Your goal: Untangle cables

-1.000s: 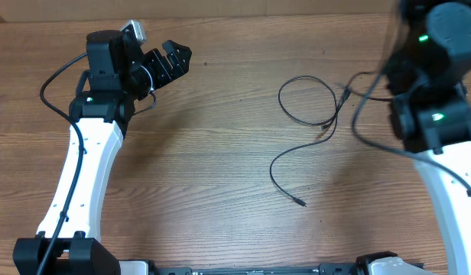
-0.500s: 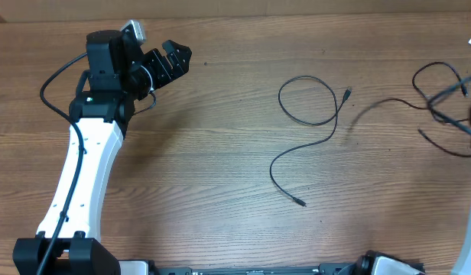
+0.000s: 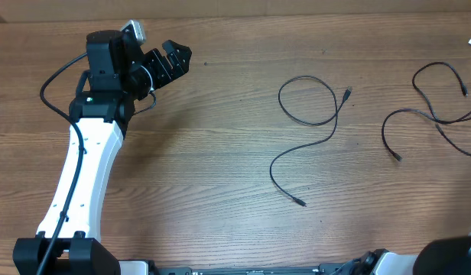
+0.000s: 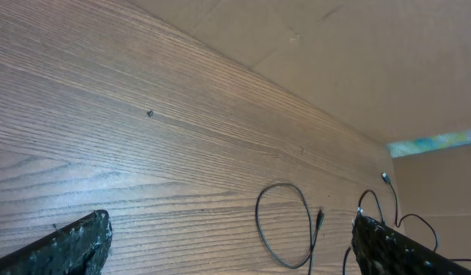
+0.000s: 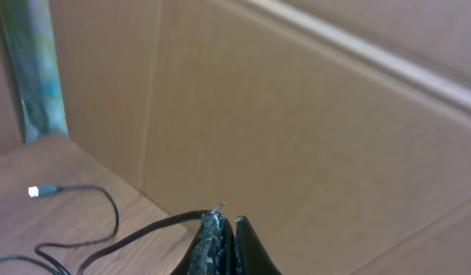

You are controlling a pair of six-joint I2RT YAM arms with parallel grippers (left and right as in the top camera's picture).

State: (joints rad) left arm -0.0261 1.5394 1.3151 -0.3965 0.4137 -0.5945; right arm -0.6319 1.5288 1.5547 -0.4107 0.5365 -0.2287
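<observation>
**Layout.** The wooden table point(image 3: 220, 176) carries two groups of cord. A thin black cable with one round loop and a small plug at each end point(image 3: 312, 124) lies alone at centre and crosses only itself. Near the right edge there is a cluster of thin black cords point(image 3: 436, 117), in which at least two strands cross before running out of the overhead view. A white-tipped plug point(image 5: 35, 191) lies at the far right corner.

**Grippers.** The left gripper point(image 3: 173, 67) is held over the far left of the table, jaws spread wide and empty, well apart from every cable. The right gripper point(image 5: 224, 231) is outside the overhead view. In its wrist view the jaws are closed tight in front of a brown cardboard wall point(image 5: 335, 114). A black strand point(image 5: 144, 231) rises from the table to the fingertips, with a small metallic end showing just above them. It appears to be pinched there, though the contact is too small to be confirmed.

**Step in hand.** The step is judged to be laying that strand down with the right-hand cords, away from the centre cable.

- The lowering should be made slowly and away from the crossing, so that the neighbouring cord is not dragged along.
- The strand should be held high enough for its free plug to pass over the other cord rather than snag beneath it.
- The grip is very near the end of the strand, so slippage is a risk and tension should be kept light.
- The freed strand should be laid down well apart from the centre cable.
- The idle left gripper could be brought across to pin the other cord.
</observation>
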